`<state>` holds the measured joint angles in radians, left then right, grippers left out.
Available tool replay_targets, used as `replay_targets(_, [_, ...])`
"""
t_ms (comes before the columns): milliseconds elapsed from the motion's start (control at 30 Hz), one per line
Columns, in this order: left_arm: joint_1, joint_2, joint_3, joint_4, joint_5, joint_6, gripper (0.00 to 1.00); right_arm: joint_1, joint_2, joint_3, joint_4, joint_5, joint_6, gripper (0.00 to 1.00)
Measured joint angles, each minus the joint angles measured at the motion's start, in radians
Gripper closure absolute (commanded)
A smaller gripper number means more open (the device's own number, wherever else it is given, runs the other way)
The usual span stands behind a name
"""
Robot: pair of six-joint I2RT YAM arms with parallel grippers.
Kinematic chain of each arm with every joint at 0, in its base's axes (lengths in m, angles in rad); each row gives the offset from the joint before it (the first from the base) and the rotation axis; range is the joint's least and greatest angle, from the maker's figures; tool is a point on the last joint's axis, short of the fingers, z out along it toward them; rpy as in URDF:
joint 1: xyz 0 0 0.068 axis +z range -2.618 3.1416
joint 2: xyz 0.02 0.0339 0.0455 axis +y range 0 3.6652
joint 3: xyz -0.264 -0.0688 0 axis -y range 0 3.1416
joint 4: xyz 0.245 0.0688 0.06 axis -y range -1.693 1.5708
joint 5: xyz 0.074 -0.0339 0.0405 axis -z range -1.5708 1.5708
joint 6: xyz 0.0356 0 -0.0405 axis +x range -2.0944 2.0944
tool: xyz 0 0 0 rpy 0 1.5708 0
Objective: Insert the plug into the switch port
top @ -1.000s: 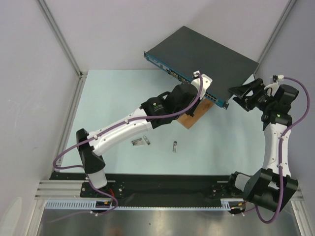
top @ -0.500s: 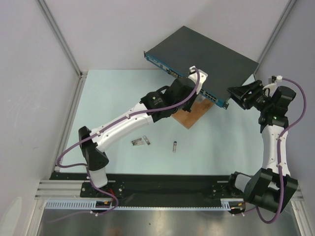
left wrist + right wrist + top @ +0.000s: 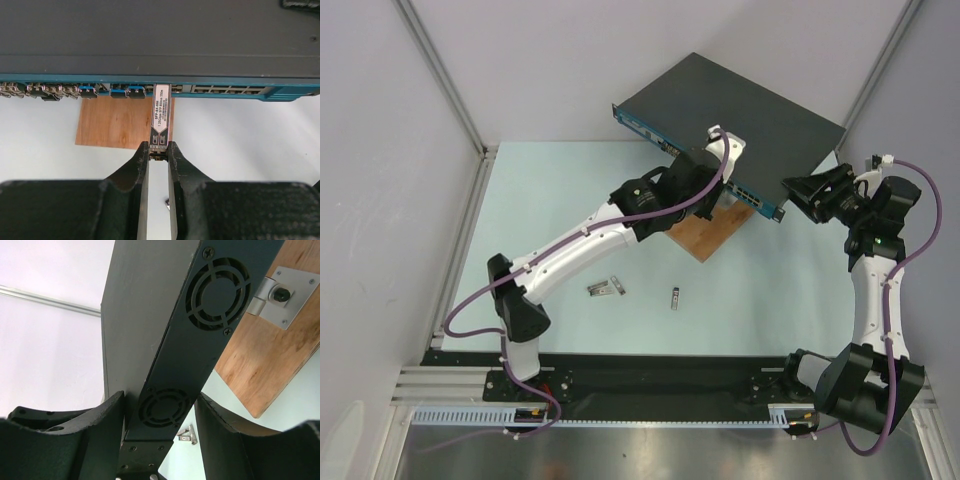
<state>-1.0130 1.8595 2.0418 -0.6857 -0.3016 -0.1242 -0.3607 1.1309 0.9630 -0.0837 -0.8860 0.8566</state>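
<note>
One plug [image 3: 160, 117] pinched in left hand [image 3: 159, 150], tip inside a switch [image 3: 150, 35] port [image 3: 161, 89], right hand [image 3: 159, 397] clamped across switch end.

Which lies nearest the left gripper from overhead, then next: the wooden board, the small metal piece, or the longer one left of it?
1. The wooden board, right beside the left gripper.
2. The small metal piece, mid-table.
3. The longer metal piece, farther left.

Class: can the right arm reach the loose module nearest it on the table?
Probably not yet: the right gripper grips the switch's end and must release first; the table towards the module looks unobstructed.
</note>
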Motion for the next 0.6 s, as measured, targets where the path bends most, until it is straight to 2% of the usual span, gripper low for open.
replay_targets(600, [0.008,0.024,0.016,-0.028,0.012,-0.007,1.0,0.002,0.0,0.0,0.0,0.001,0.0,1.0])
